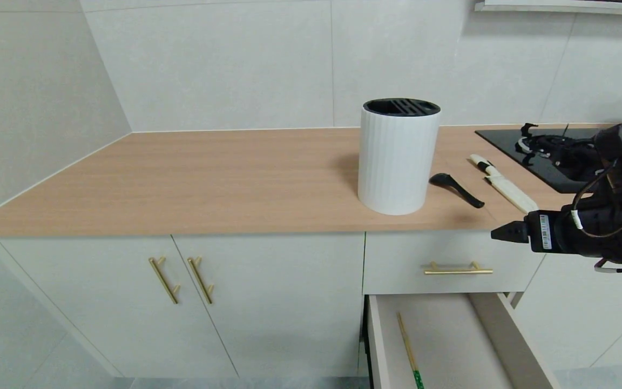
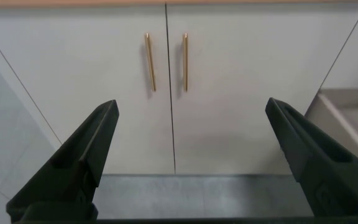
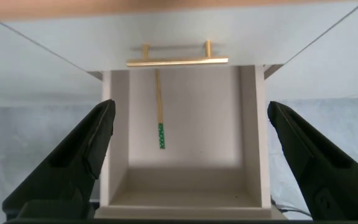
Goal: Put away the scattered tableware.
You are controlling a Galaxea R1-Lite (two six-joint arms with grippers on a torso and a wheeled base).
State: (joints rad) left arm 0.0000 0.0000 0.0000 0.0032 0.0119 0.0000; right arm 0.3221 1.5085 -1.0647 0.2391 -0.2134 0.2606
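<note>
The open drawer holds one chopstick, so it is likely where loose pieces go. On the bench, a black spoon and a white knife lie beside the white holder.

The left gripper faces the cupboard doors, fingers wide apart and empty.

The right gripper looks down into the drawer, fingers spread, holding nothing.

**Counter crowded at right; drawer open**

A tall holder stands on the counter; spoon and knife lie between it and the stove. Left of the holder, passage is wide. The open drawer holds one chopstick by its left wall.
</note>
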